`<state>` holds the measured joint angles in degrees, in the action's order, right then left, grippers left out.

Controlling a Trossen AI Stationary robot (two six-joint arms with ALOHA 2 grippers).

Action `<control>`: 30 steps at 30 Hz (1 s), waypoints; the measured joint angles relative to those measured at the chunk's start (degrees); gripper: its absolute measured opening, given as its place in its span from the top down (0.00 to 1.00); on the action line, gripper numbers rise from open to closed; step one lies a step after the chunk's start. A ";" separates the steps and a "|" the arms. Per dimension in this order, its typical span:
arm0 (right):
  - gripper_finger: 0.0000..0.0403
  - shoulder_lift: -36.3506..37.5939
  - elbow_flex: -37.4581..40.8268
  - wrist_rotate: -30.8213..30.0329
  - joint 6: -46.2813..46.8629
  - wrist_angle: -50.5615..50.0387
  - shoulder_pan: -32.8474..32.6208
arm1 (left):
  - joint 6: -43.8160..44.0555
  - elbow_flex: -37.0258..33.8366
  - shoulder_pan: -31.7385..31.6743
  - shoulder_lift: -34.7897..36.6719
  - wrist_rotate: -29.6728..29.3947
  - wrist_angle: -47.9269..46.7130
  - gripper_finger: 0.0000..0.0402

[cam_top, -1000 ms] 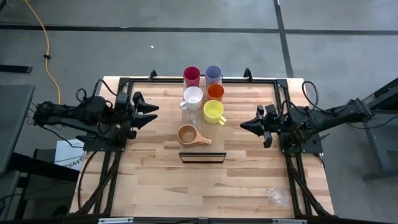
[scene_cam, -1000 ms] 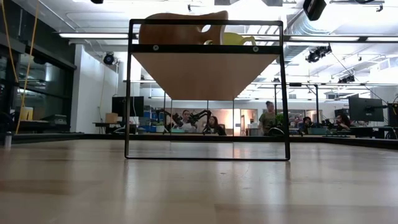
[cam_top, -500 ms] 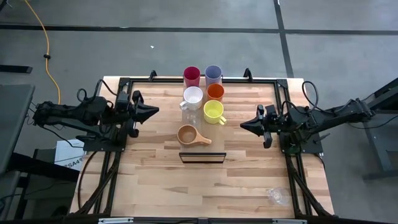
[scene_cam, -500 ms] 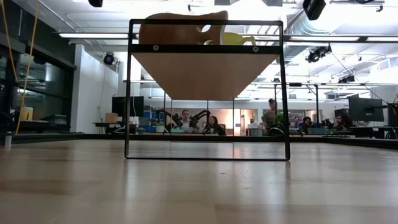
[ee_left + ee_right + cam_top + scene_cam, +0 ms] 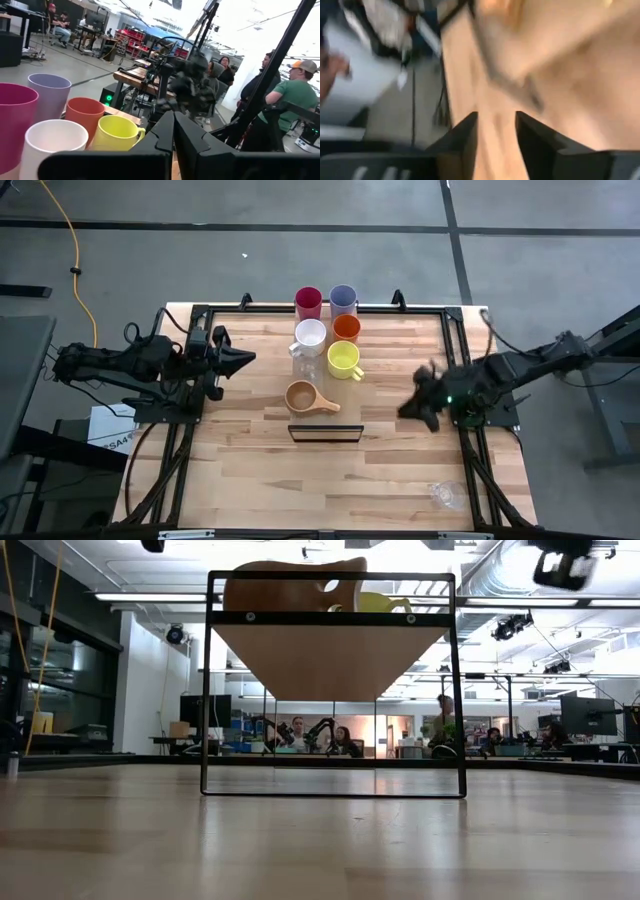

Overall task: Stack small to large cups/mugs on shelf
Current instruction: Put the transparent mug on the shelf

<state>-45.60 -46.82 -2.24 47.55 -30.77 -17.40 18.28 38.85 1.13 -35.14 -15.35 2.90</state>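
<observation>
Several cups stand in a cluster on the table's far half: red, lavender, white, orange and yellow, with a clear glass beside them. The brown wooden cup stands on the near end of the shelf, a small rack on the table's middle. Another clear glass lies near the front right corner. My left gripper hovers shut at the left, pointing level at the cups. My right gripper hangs at the right, tipped down over the table, its fingers apart and holding nothing.
A black frame runs round the table's far edge and sides. The tabletop in front of the shelf is bare wood. The low view shows the shelf's plank from below, and people sit in the room beyond the table.
My left gripper has shut its fingers while staying in place. My right gripper has tipped downward and rolled, swinging a little toward the table's near edge. No cup has moved.
</observation>
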 joint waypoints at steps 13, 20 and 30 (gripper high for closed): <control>0.53 -24.56 -13.87 4.51 19.35 -25.54 -33.35 | 0.02 0.00 0.01 0.00 -0.88 -0.06 1.00; 0.53 -32.04 -13.28 4.48 30.15 -26.45 -45.59 | 0.02 0.00 0.00 0.00 -2.38 -0.27 1.00; 0.53 -39.65 -13.25 4.39 31.99 -27.62 -48.47 | 1.51 0.00 0.02 0.00 -3.77 -3.59 1.00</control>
<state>-85.25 -60.07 2.15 79.55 -58.38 -65.87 19.79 38.85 1.15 -35.14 -19.11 -0.69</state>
